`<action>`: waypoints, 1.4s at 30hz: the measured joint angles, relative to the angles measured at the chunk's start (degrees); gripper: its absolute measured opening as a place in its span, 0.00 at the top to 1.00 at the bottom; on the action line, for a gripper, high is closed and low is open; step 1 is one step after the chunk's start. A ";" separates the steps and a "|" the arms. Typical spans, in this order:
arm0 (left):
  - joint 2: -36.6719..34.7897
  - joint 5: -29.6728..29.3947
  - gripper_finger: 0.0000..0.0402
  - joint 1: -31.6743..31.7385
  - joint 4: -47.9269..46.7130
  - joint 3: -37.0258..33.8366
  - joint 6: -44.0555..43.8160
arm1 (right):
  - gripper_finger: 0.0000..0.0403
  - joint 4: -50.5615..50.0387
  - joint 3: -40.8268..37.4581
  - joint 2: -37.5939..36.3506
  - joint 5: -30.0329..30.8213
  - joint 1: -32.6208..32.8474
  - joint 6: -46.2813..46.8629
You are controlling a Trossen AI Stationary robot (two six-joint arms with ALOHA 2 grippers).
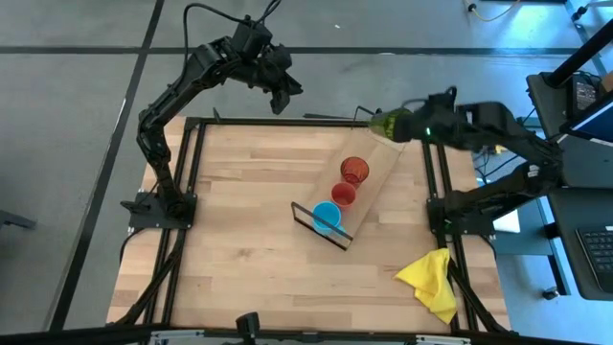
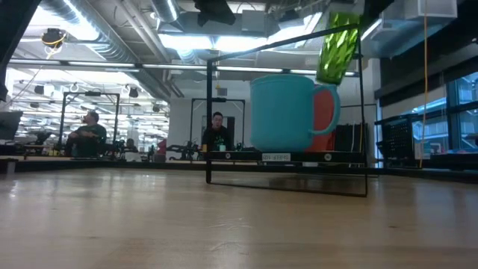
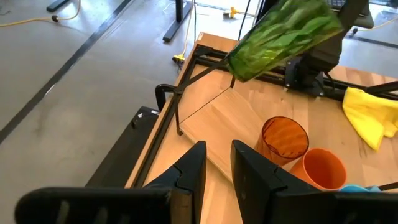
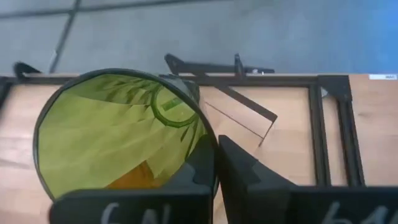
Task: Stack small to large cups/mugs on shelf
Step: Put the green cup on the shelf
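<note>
Three cups on shelf [image 1: 378, 172]: blue mug [image 1: 327, 217], orange cup [image 1: 344, 195], red tumbler [image 1: 354, 171]. Right gripper [image 1: 410, 125] clamps tilted green tumbler [image 1: 388, 123] above shelf's far end. Risk: tilted release tips tumbler off plank. Left gripper [image 1: 280, 96], fingers parted, empty, beyond table's far edge.

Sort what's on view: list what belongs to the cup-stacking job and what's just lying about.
Job:
green tumbler, tilted, held by the right gripper over the shelf's far end
orange tumbler, on the shelf
red-orange cup, on the shelf
blue mug, on the shelf
shelf

Lying about:
yellow cloth, at the table's right corner
left gripper, idle, raised at the far edge
</note>
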 joint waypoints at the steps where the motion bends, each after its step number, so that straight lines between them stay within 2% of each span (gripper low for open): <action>1: 0.00 -0.06 0.83 -0.22 0.00 0.00 -0.20 | 0.98 1.32 0.00 0.26 -2.14 -2.46 -2.66; 7: 0.00 -0.77 0.83 -1.44 0.00 0.00 -1.02 | 0.98 15.40 -0.01 3.65 -16.80 -14.70 -18.35; 20: 0.00 -4.11 0.83 -2.53 -3.17 0.00 -2.77 | 0.98 12.86 -0.04 16.44 -29.62 -27.07 -33.45; 28: 0.00 -4.19 0.83 -3.83 -3.15 0.00 -3.01 | 0.98 9.69 -0.04 20.53 -32.13 -31.06 -38.33; 42: 0.00 -6.85 0.83 -5.02 -3.13 0.00 -3.01 | 0.98 5.38 -0.04 22.34 -34.62 -31.31 -41.02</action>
